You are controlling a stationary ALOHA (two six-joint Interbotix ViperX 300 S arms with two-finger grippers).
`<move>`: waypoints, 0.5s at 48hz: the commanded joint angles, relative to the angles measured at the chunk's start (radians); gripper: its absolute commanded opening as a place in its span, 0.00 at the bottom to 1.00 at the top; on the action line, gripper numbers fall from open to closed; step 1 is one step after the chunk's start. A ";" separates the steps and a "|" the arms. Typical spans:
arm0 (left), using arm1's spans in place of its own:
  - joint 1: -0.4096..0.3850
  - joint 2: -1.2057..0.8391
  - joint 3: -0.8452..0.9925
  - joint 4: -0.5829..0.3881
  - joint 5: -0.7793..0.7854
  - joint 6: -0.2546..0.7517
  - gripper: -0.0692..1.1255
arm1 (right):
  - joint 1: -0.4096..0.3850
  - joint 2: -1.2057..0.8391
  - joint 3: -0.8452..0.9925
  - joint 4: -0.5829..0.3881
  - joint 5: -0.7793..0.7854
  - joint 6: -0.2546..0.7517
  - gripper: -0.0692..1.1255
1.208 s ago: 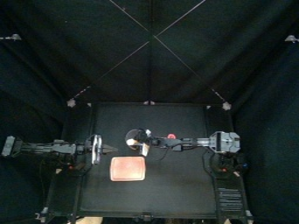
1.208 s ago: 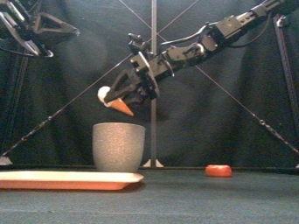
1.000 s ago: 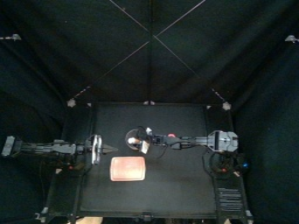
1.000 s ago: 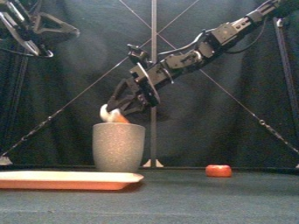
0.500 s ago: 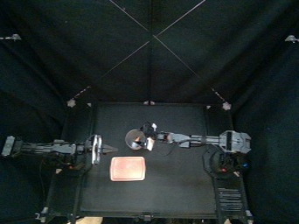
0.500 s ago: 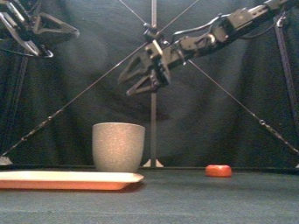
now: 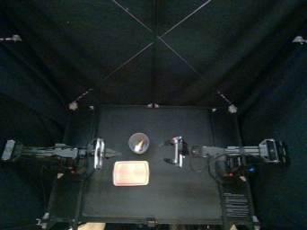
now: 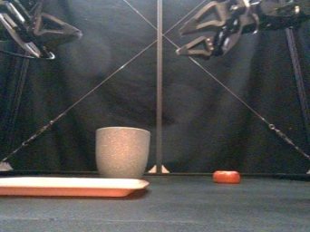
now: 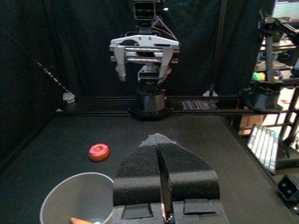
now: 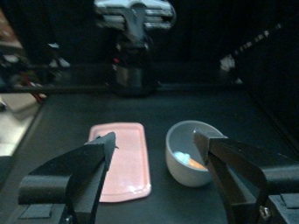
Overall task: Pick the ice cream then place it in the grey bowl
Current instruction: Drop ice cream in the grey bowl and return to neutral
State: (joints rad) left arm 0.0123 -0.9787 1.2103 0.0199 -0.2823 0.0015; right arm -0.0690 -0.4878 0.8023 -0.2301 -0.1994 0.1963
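My right gripper (image 10: 156,138) hangs high above the counter (image 8: 242,210), to the right of the grey speckled cup (image 8: 122,151). Its jaws are spread wide and hold nothing. The ice cream (image 10: 187,159) lies inside the cup. The right wrist camera gives me a pale bit of it down at the bottom, and the left wrist camera shows an orange bit against the inner wall. From the front the cup's wall hides it. The cup stands upright, a little left of the counter's middle. The pink tray (image 8: 72,187) lies flat on the near side of the cup, apart from it. A small red toy (image 8: 227,177) sits on the counter to the right of the cup, well apart from it. My left gripper (image 9: 162,150) rests at the left side, up off the counter, with its jaws pressed together on nothing.
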 commanded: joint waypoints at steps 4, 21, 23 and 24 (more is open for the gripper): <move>0.002 0.002 -0.012 0.006 -0.005 0.002 0.04 | 0.011 -0.143 0.110 0.008 -0.110 0.006 0.92; 0.003 0.002 -0.008 0.006 -0.005 0.002 0.04 | 0.018 -0.379 0.281 0.037 -0.170 0.008 0.92; 0.003 0.002 -0.006 0.006 -0.005 0.002 0.04 | 0.023 -0.402 0.291 0.043 -0.169 0.008 0.92; 0.003 0.002 -0.006 0.006 -0.005 0.002 0.04 | 0.023 -0.417 0.298 0.046 -0.170 0.008 0.92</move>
State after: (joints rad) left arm 0.0138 -0.9802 1.2149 0.0245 -0.2823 0.0015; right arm -0.0506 -0.8652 1.0968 -0.1963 -0.3590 0.2010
